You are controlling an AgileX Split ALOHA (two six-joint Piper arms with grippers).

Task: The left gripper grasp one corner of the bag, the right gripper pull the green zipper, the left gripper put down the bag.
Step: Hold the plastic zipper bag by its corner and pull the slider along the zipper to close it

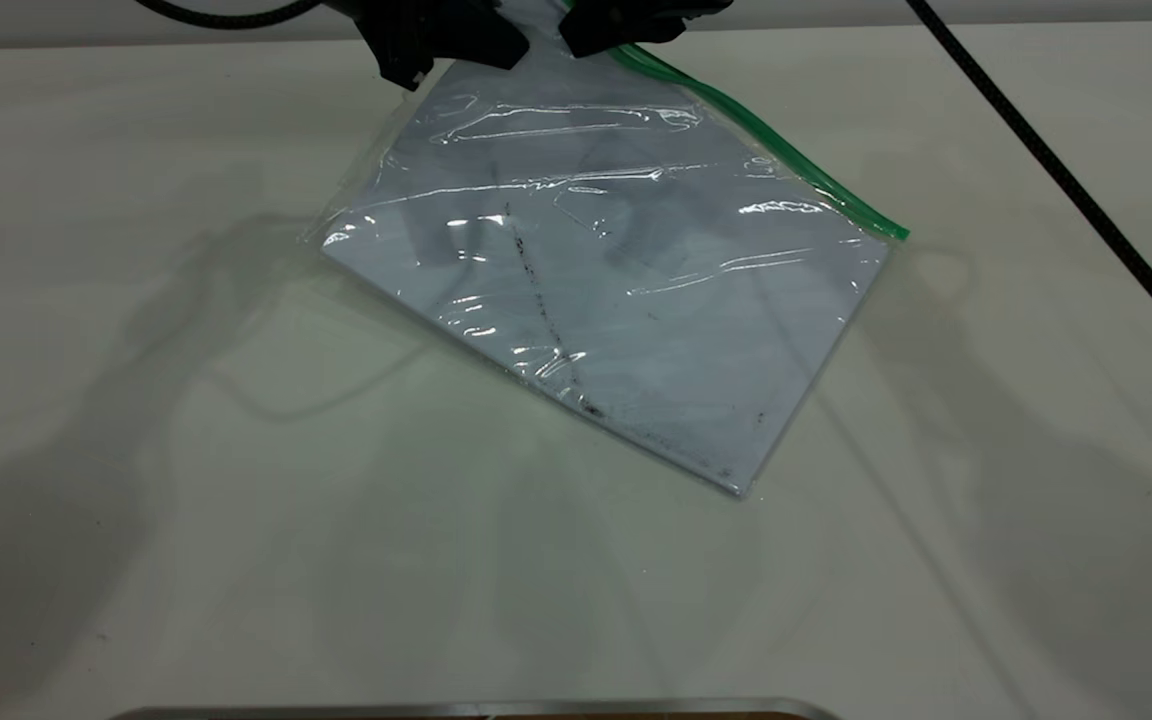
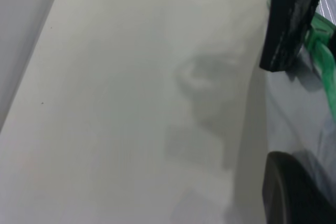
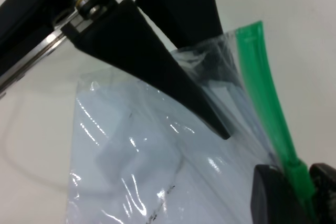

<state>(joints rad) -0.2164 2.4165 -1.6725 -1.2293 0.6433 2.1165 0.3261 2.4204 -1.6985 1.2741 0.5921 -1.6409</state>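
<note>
The bag (image 1: 616, 280), a clear pouch with white paper inside, hangs tilted from its far top end, and its lower corner rests on the table. In the right wrist view my left gripper (image 3: 212, 85) is shut on the crumpled corner of the bag (image 3: 220, 56), where the green zipper (image 3: 262, 87) ends. My right gripper (image 3: 296, 190) is closing on the green strip (image 3: 300, 174) a little way along it. In the exterior view the left gripper (image 1: 496, 40) and the right gripper (image 1: 606, 35) sit side by side at the top edge. The zipper (image 1: 786, 165) runs down to the right.
A black cable (image 1: 1066, 180) crosses the right side of the white table (image 1: 186, 500). A metal edge (image 1: 476, 710) shows at the near side. In the left wrist view, a black finger (image 2: 289, 19) stands by the green strip (image 2: 323, 35).
</note>
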